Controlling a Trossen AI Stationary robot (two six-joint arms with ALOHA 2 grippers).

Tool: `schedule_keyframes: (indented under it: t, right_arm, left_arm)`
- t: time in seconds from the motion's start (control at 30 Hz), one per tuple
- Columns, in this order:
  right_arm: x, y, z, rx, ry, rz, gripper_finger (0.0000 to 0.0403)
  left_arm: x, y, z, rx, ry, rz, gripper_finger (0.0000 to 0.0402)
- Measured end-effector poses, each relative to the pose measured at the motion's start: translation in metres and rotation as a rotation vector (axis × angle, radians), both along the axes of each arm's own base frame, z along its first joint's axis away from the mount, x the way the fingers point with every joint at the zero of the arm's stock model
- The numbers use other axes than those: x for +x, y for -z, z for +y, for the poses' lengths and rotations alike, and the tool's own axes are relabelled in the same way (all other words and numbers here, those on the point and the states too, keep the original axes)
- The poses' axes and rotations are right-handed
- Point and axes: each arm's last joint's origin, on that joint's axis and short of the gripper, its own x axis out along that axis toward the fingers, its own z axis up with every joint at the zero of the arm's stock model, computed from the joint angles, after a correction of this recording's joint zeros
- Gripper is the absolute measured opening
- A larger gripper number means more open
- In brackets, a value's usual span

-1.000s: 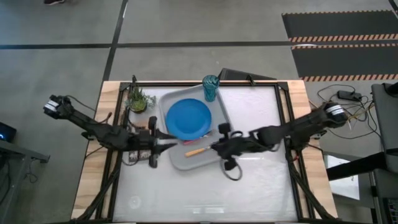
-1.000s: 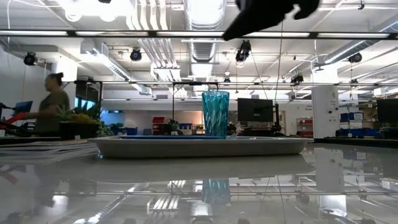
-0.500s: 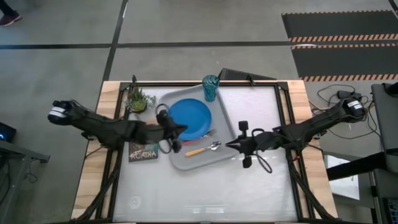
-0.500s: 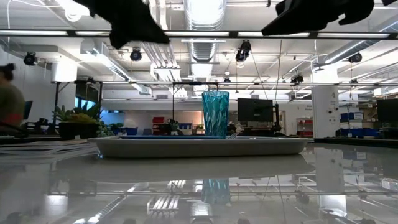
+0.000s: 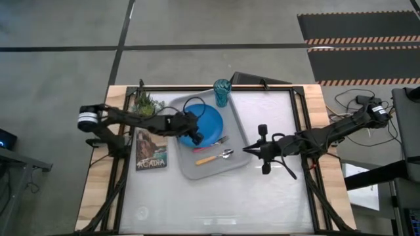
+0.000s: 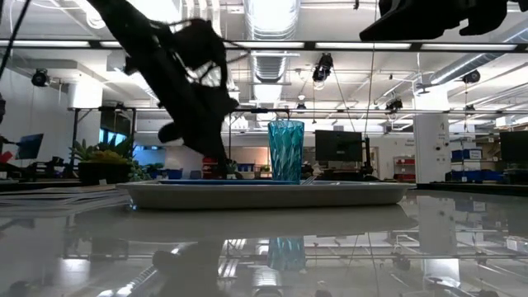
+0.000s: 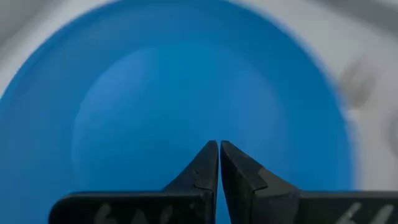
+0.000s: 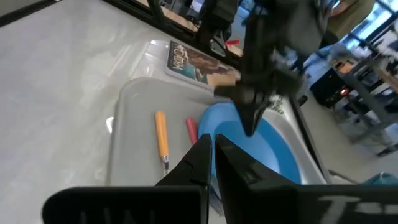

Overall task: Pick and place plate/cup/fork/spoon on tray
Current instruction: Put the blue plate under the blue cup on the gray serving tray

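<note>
The blue plate [image 5: 205,121] lies on the grey tray [image 5: 190,172]. The pink-handled fork [image 5: 211,142] and the orange-handled spoon [image 5: 209,158] lie on the tray near the plate's near edge; both also show in the right wrist view, the fork [image 8: 191,130] and the spoon [image 8: 161,140]. The teal cup [image 5: 222,92] stands upright at the tray's far right corner. My left gripper [image 5: 196,138] is shut, pointing down over the plate [image 7: 186,93]. My right gripper [image 5: 247,150] is shut and empty, above the table just right of the tray. My left gripper points steeply down with its shut fingertips [image 8: 250,127] right at the plate's middle part [image 7: 214,134]. I cannot tell whether they touch the plate or stand just above it. The plate lies flat on the tray.
A book with a picture cover [image 5: 151,149] lies left of the tray. A small potted plant [image 5: 146,105] stands at the far left. Bare white tabletop [image 5: 216,203] lies near and right of the tray. A black frame rail [image 5: 298,131] borders the table.
My left gripper has gone from the book and the tray's left edge toward the right, over the plate, and has tipped down toward it. My right gripper has drawn back from above the tray's near right part toward the table's right edge.
</note>
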Motion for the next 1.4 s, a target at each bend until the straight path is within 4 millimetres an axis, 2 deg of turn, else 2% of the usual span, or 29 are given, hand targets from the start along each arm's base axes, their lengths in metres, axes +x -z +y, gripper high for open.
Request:
schedule_keyframes:
  t: [0.17,0.47,0.77,1.4]
  right_arm:
    - [0.000,-0.002,-0.001,-0.055,-0.008,-0.005,0.0009]
    - [0.000,-0.003,-0.004,-0.109,0.024,-0.008,0.0009]
    - [0.000,-0.002,-0.004,-0.135,0.015,-0.005,0.0009]
    - [0.000,-0.003,-0.004,-0.129,0.017,-0.006,0.0009]
  left_arm:
    - [0.006,0.021,0.017,-0.014,-0.048,0.073,0.0000]
    - [0.010,0.027,0.030,-0.006,-0.085,0.092,0.0000]
    - [0.011,0.038,0.034,0.014,-0.114,0.119,0.0000]
    - [0.007,0.036,0.042,0.066,-0.173,0.138,0.0000]
